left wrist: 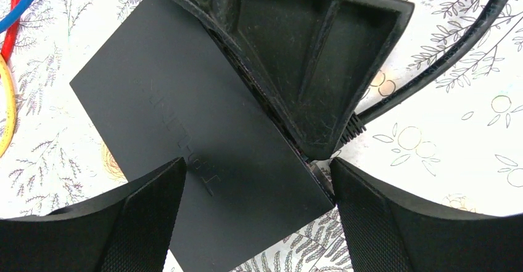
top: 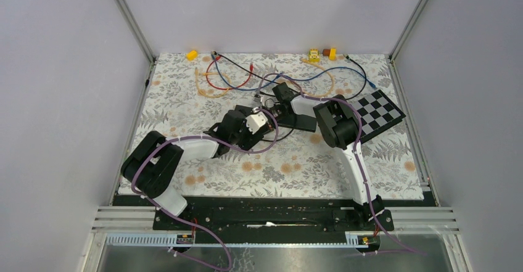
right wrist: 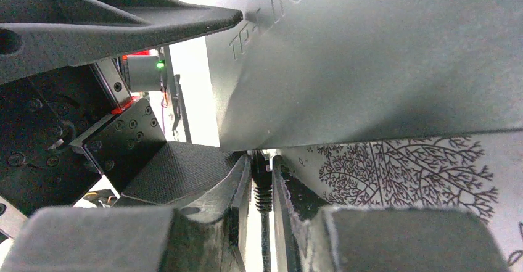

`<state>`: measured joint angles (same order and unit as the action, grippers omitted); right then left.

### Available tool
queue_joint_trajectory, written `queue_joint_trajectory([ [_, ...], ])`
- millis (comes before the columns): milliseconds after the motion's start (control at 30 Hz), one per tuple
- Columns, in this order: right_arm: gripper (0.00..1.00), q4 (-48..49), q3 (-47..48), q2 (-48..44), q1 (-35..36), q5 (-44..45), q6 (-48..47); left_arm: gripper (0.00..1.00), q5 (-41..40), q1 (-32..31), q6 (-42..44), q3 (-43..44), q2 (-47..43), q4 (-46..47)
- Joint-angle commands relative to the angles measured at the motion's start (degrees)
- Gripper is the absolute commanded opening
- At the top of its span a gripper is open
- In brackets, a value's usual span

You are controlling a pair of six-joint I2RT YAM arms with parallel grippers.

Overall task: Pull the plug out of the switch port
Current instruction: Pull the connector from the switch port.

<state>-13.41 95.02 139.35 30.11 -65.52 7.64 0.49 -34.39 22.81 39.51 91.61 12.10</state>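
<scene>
Right wrist view: the right pincer [right wrist: 262, 163] is clenched on the plug [right wrist: 263, 189], which sits at the side edge of the black switch [right wrist: 370, 68] (how deep it is seated cannot be told). Left wrist view: the left pincer [left wrist: 257, 164] stands released, its fingers [left wrist: 123, 229] straddling a corner of the switch, which lies on the floral desk [left wrist: 444, 136] with the black cable [left wrist: 432, 68] trailing away.

Two grippers [left wrist: 256, 173] [right wrist: 263, 179], one switch [left wrist: 185, 111], one plug [right wrist: 263, 189], and one checkerboard [top: 379, 113].

Black switch [left wrist: 185, 118], black plug cable [left wrist: 459, 53], white mat [left wrist: 444, 179], apparently fern-printed.
</scene>
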Motion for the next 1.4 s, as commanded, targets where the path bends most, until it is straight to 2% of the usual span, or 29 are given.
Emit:
queue_joint_trajectory([
  [0,0.0,-7.8,3.2,1.5,-0.1,5.5,-5.9,0.87,-3.1,0.7,2.1,-1.4,-2.4,-0.1],
  [200,0.0,-9.5,3.5,0.1,-0.1,6.2,-7.3,0.85,-4.2,0.9,2.7,-2.6,-2.6,-0.9],
  [367,0.0,-0.8,-1.8,-1.8,-0.1,4.6,-0.5,0.84,-4.3,0.9,1.4,-2.6,-2.9,-1.4],
  [567,0.0,-0.5,-2.1,-2.1,-0.3,4.5,-0.7,0.84,-3.5,0.9,0.7,-2.8,-3.3,-1.7],
  [800,0.0,-2.9,-0.6,-2.4,-0.4,4.1,-2.2,0.84,-1.7,0.8,0.0,-2.2,-3.6,-2.8],
  [900,0.0,-4.6,0.4,-3.9,-0.5,4.1,-3.3,0.88,-0.8,1.0,0.4,-2.8,-6.0,-3.2],
  [1067,0.0,-6.9,2.2,-8.3,-0.6,5.6,-5.0,0.98,5.9,2.0,1.3,-3.2,-11.1,-4.6],
  [1367,0.0,-15.3,8.9,-15.6,-0.9,9.0,-9.2,0.99,13.7,5.7,1.9,-3.9,-19.7,-6.0],
])
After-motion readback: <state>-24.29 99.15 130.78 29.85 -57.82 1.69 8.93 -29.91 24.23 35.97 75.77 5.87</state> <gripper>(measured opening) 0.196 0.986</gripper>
